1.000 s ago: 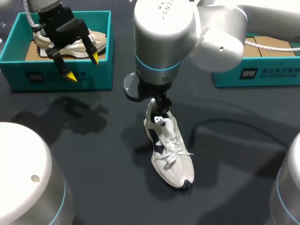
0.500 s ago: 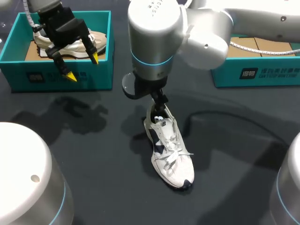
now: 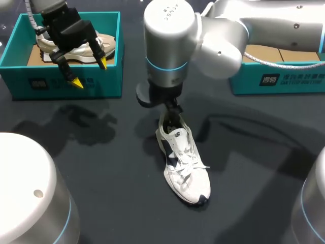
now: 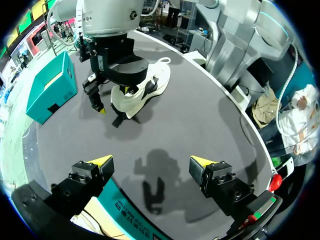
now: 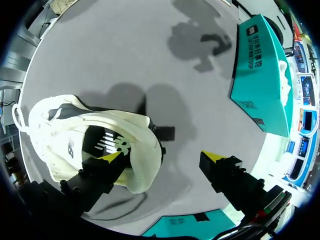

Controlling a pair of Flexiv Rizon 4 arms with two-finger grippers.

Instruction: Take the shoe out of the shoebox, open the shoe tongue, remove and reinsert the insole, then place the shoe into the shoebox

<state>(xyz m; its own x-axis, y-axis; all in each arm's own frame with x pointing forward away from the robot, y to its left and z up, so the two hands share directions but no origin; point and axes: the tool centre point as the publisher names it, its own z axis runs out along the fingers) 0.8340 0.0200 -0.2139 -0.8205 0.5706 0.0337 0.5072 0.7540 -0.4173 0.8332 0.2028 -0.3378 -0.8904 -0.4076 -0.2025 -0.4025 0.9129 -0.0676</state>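
Note:
A white shoe [image 3: 185,162] with dark side panels lies on the dark table, toe toward me. My right gripper [image 3: 172,113] stands at its heel, coming down from the arm's big joint. In the right wrist view the right gripper [image 5: 164,157] is open: one finger is inside the shoe's [image 5: 75,135] opening, the other is outside behind the heel. Only the heel collar sits between them. My left gripper [image 3: 90,72] hangs open and empty above the front wall of the left teal shoebox [image 3: 66,84]. From the left gripper [image 4: 150,162], the shoe [image 4: 147,85] lies well ahead.
A second, beige shoe [image 3: 109,43] lies in the left shoebox. Another teal box [image 3: 284,76] stands at the back right, lined with cardboard. Bare dark tabletop surrounds the white shoe.
My right arm has shifted slightly and its gripper has sunk a little lower onto the shoe's heel. The left arm has stayed still.

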